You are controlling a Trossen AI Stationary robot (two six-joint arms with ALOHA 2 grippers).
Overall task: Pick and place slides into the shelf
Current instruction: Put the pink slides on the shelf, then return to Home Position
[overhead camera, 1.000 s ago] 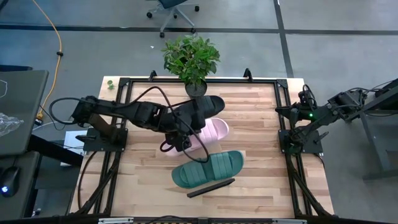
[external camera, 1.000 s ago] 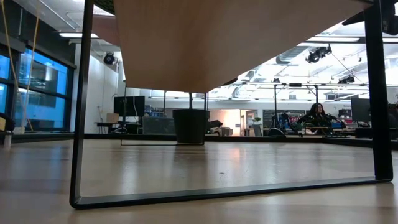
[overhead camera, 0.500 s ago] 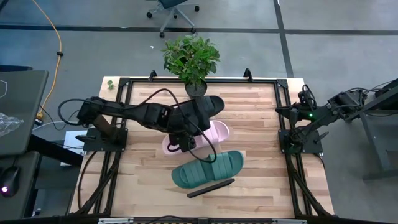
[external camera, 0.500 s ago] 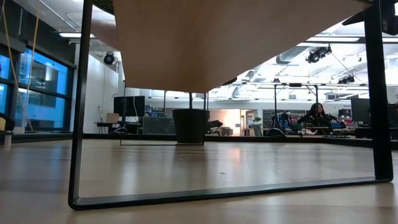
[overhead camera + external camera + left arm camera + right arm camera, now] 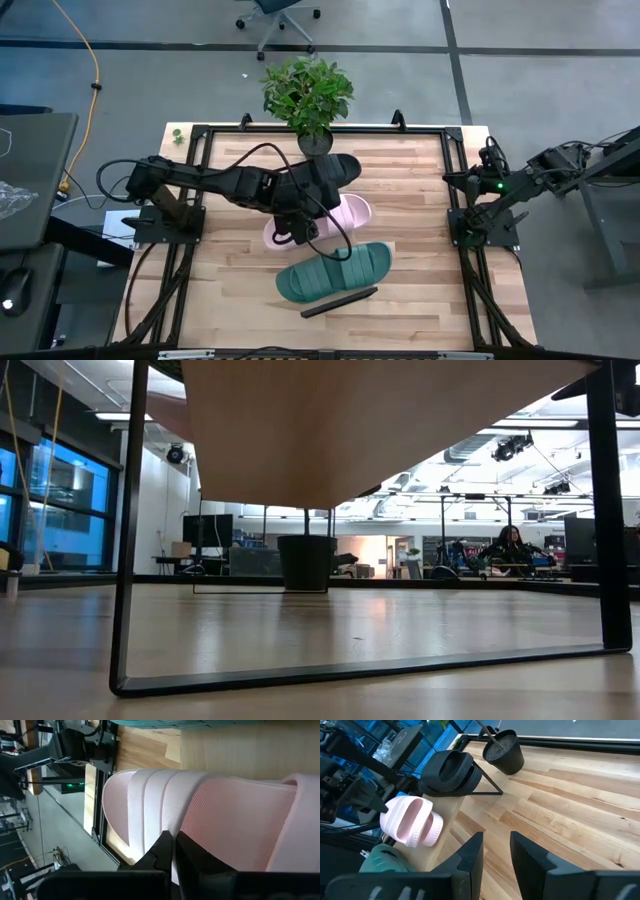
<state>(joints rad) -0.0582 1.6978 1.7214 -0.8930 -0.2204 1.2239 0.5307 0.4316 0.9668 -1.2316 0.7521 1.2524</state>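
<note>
Pale pink slide [image 5: 345,213]: on shelf [image 5: 451,815], between black slide [image 5: 335,168] and dark green slide [image 5: 335,270]. Left gripper [image 5: 292,232]: fingers closed, at its strap. Right gripper [image 5: 495,851]: fingers parted, empty, table's right edge.

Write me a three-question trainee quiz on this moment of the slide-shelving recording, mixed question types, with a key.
1. True or false: the left gripper is shut on the pink slide.
2. Which slide lies nearest the plant pot in the high view? A. green slide B. black slide C. pink slide
3. Fill in: the right gripper waits at the table's ____ edge, holding nothing.

Key: 1 true. 2 B. 3 right.
</note>
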